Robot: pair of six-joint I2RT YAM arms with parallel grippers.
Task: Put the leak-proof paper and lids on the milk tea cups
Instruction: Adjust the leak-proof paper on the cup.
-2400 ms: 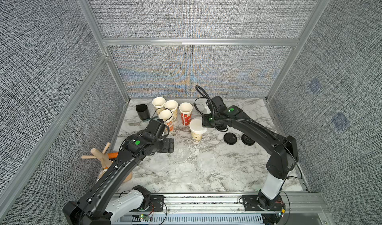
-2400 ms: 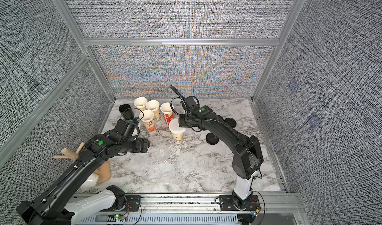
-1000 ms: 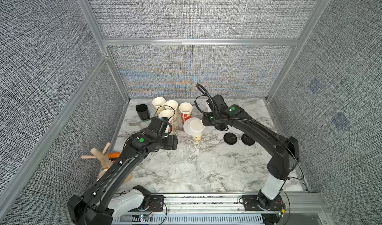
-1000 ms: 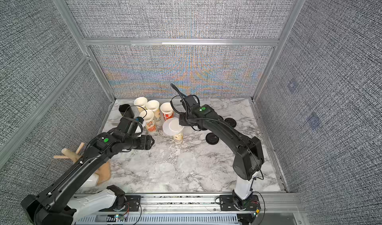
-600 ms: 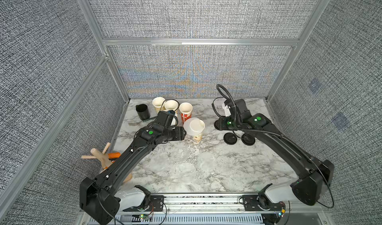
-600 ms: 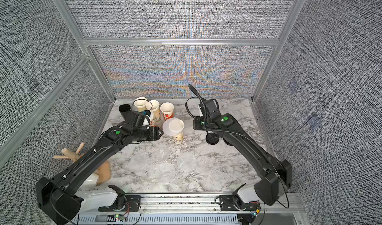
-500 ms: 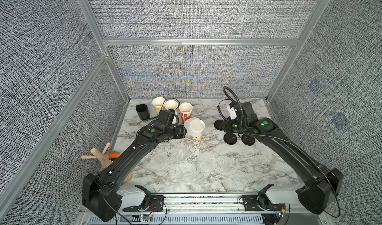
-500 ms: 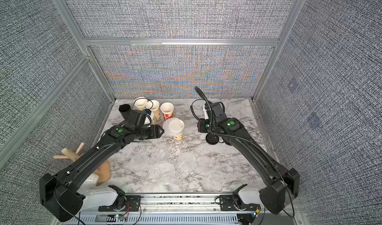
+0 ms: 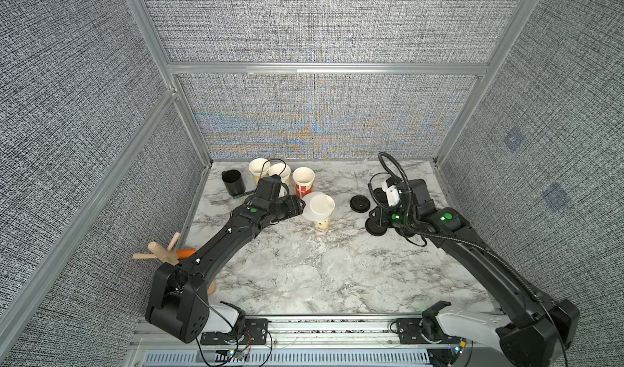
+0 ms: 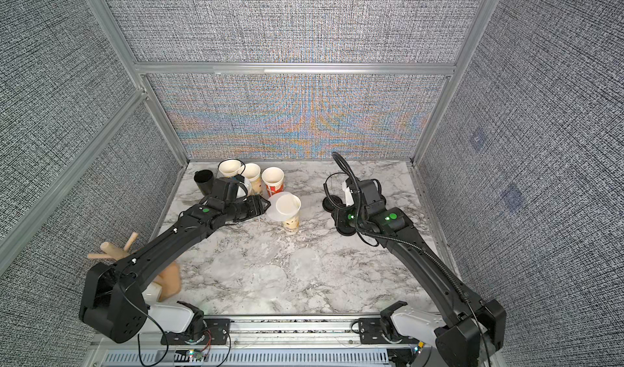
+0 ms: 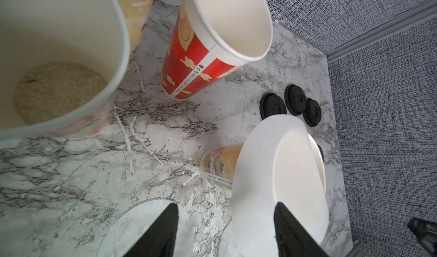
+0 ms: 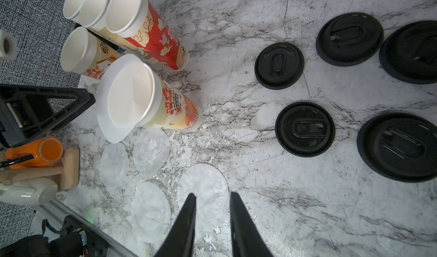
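Several milk tea cups stand at the back left, among them a red-printed one [image 9: 303, 181] [image 11: 194, 62]. The front cup [image 9: 320, 225] [image 12: 175, 111] carries a round whitish leak-proof paper [image 9: 310, 210] [image 10: 274, 211] [image 11: 257, 173] [image 12: 111, 125]. It lies askew and hangs over the cup's left side. My left gripper [image 9: 301, 206] [image 11: 227, 206] is open at that overhang, with one fingertip [image 11: 283, 218] in front of the sheet. My right gripper [image 12: 212, 195] is open and empty, above a loose sheet [image 12: 203, 185] on the marble. More sheets [image 12: 151, 151] lie beside it.
Several black lids [image 9: 359, 203] [image 12: 305, 129] lie on the marble under and beside the right wrist. A black mug [image 9: 233, 183] and a fork [image 9: 216, 201] sit at the back left. A wooden rack [image 9: 162, 250] with an orange item [image 12: 45, 151] stands on the table at its front left edge.
My right arm has left the paper on the front cup and drawn back to the right, over the lids. My left arm has reached forward to the paper's overhang, its jaws a little narrower.
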